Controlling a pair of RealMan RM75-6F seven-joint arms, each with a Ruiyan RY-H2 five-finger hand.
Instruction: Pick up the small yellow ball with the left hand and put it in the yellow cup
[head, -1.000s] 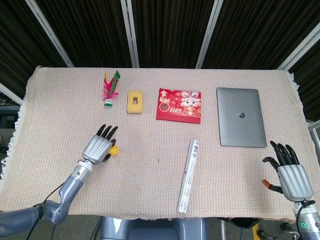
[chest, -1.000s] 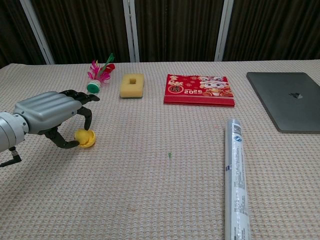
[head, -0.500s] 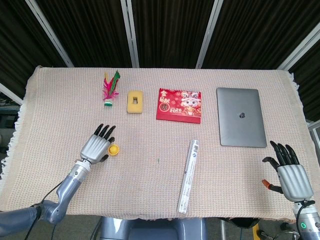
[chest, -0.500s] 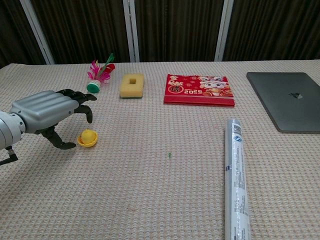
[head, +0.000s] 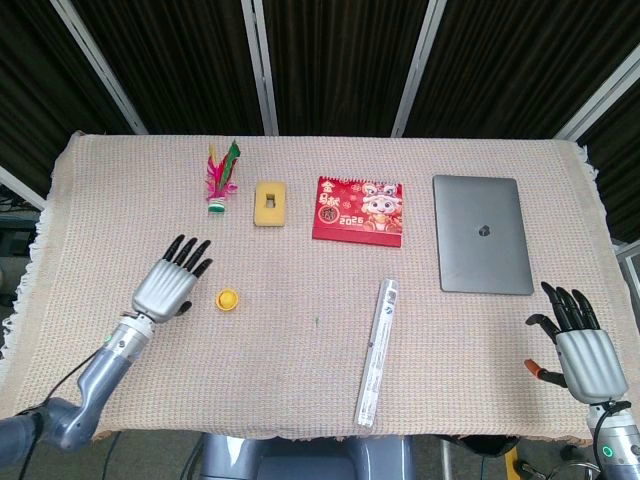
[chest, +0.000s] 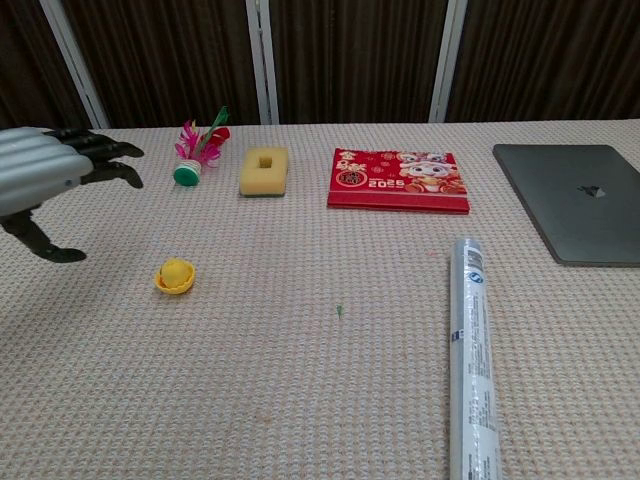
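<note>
Yellow ball (chest: 176, 270) sits inside yellow cup (chest: 173, 284) on woven cloth, apart from both hands. Left hand (head: 166, 284) spread, empty, beside cup. Right hand (head: 583, 350) spread, idle at near table corner. Judgement: placement done; retreat sideways, avoid nudging cup.
</note>
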